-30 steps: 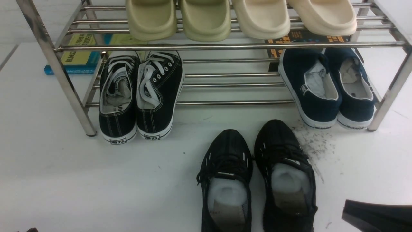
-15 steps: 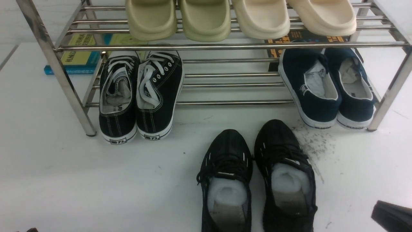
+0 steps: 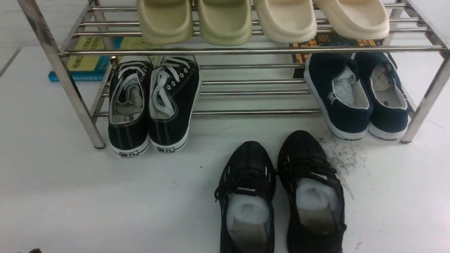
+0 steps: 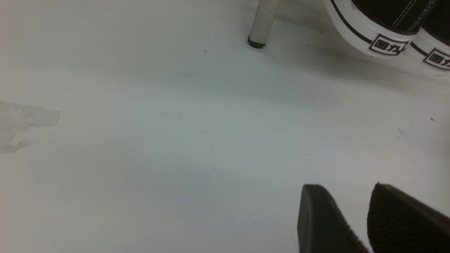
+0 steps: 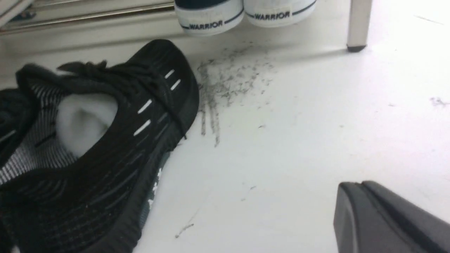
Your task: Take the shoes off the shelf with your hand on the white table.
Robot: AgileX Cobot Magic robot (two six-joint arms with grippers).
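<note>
On the white table [image 3: 70, 196], in front of the shelf [image 3: 246, 51], the shoes [image 3: 279, 196] stand side by side, both clear of the lower bars and resting flat on the surface. Their toes point toward the shelf and their heels toward the robot, so the long axis of each runs front to back. The middle bay of the lower tier is bare. The black canvas pair [image 3: 153, 105] sits at the robot's left end of that tier and the navy pair [image 3: 358, 95] at the right end, both with heels overhanging the front bar.

Neither arm shows in the front view. In the right wrist view the right gripper [image 5: 355, 214] appears as one dark closed wedge with no gap visible, low over the table; it grasps nothing. The nearer black shoe [image 5: 105, 151] lies well apart from it, off to the robot's left of the fingertips, with a grey scuff [image 5: 225, 84] between shoe and shelf leg [image 5: 358, 24]. In the left wrist view the left gripper [image 4: 355, 218] has its fingers [image 4: 320, 218] slightly parted and empty, near the left shelf leg [image 4: 262, 21] and the canvas heels; the black shoes do not appear there.

Judgement: the right arm is the nearer to the shoes. With the pair already on the table and unheld, the task reads as essentially complete; any further reach would go leftward from the right fingertips, across the shoe's long side.
</note>
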